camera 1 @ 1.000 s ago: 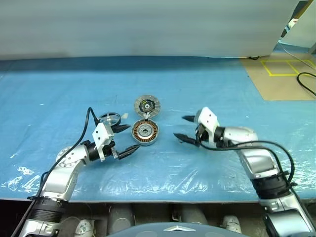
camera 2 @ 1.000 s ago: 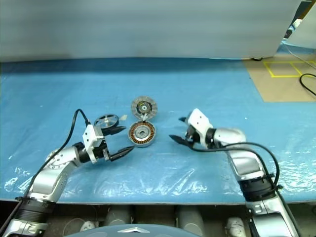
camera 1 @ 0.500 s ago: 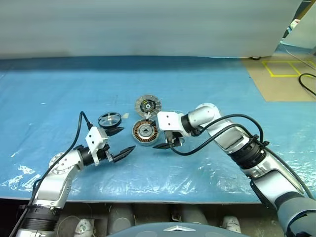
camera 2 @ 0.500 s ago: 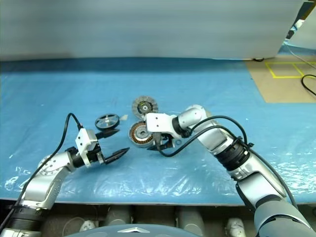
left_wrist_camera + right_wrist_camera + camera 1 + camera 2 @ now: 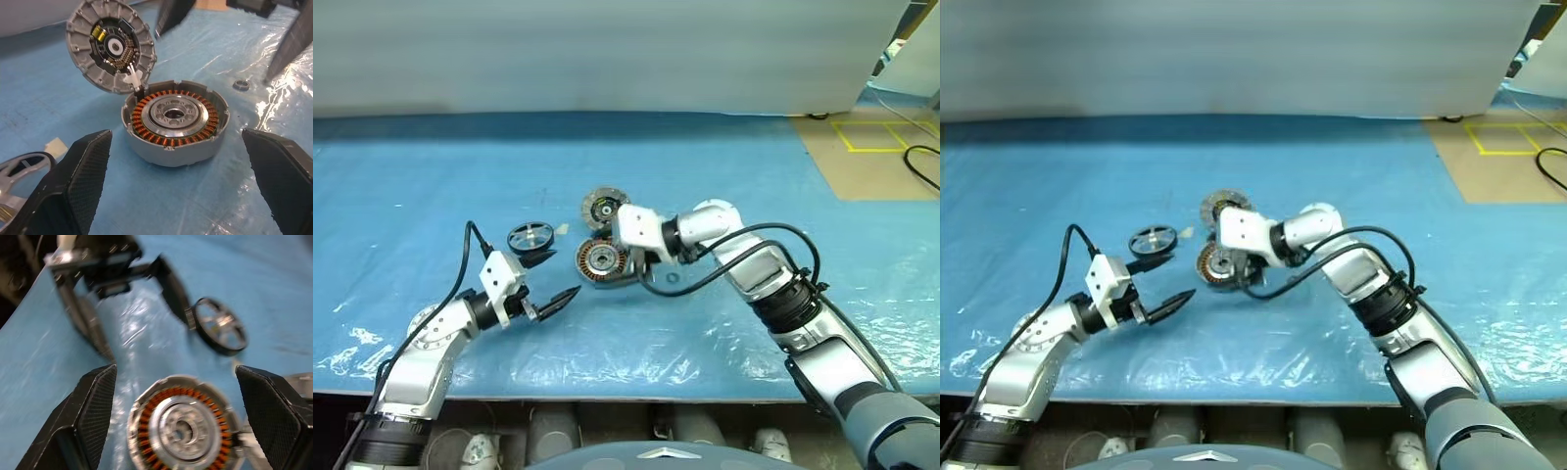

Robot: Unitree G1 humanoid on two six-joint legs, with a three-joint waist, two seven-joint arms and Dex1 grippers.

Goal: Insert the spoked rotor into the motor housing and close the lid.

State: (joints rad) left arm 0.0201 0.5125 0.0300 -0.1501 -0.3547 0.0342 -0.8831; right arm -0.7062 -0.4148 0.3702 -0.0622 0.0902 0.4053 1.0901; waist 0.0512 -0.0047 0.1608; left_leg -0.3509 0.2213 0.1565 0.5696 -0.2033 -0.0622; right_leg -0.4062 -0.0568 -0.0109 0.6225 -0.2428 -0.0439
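Over the last second our right claw [image 5: 625, 266] has swung in from the right side of the worktop [image 5: 754, 176] and now hangs over the housing [image 5: 600, 260], its fingers spread wide and empty, one on each side of the case in the right wrist view. Our left claw [image 5: 556, 277] has barely shifted; it sits near the housing on the left, wide open and holding nothing, aimed at the case.

The housing rests on the blue sheet with its copper windings showing, and the lid [image 5: 111, 46] stands hinged open at its far edge, inner face toward us. The rotor [image 5: 530, 237] lies flat on the sheet just left of the housing, beside the left claw's upper finger [image 5: 540, 258], untouched. A small ring [image 5: 241, 84] lies loose to the housing's right.

So insertion has not begun. We judge the right arm is coming in to steady the housing or work the lid, while the left is better placed to fetch the rotor.
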